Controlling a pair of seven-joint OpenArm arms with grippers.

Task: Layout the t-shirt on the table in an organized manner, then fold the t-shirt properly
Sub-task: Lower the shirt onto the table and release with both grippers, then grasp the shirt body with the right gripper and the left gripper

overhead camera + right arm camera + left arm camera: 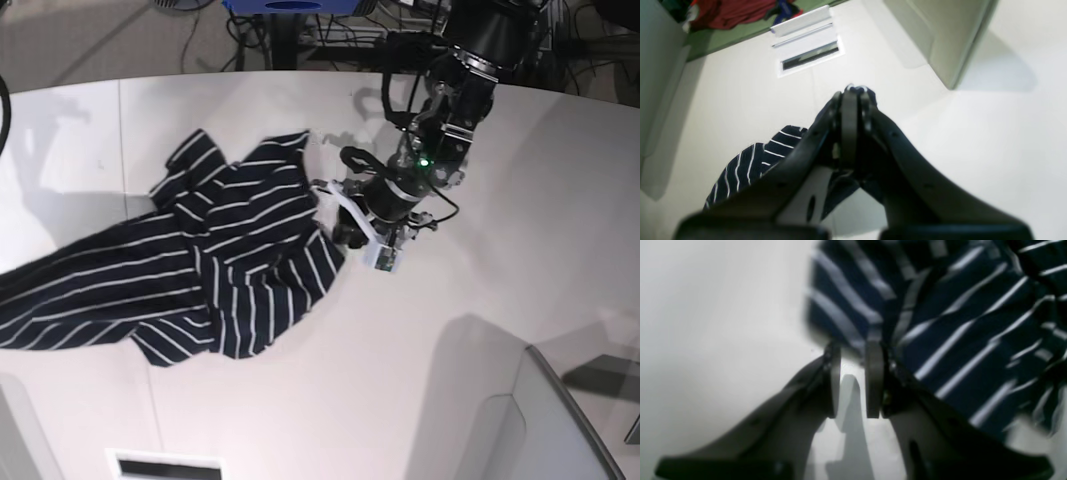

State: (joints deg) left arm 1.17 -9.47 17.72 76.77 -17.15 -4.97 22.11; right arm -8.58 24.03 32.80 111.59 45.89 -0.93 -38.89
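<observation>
One garment on show: the t-shirt (230, 260), dark navy with thin white stripes, lying crumpled and spread across the white table (420, 370). Its bulk sits in rumpled folds, with one long portion trailing away toward the table's near-left edge and off the side of the base view.

Left gripper (853, 373): positioned at the shirt's right-hand border as seen from the base camera (335, 215). Its two dark pads (873, 380) stand a little apart, bare tabletop showing in the gap along most of their length. Their tips meet the hem of the striped cloth; no fabric is pinched between them.

Right gripper (853, 96): jaws pressed together, with a small tuft of the navy striped cloth poking out past the tips, so it is clamped on a pinch of the t-shirt. More striped fabric hangs below and beside its fingers in the wrist view (750, 166). This gripper does not appear in the base view.

Other items, relative to the shirt: a pale upright panel (947, 36) beyond the right gripper; a white slotted plate (810, 55) set in the table; red cloth (730, 11) off the table's near edge.
</observation>
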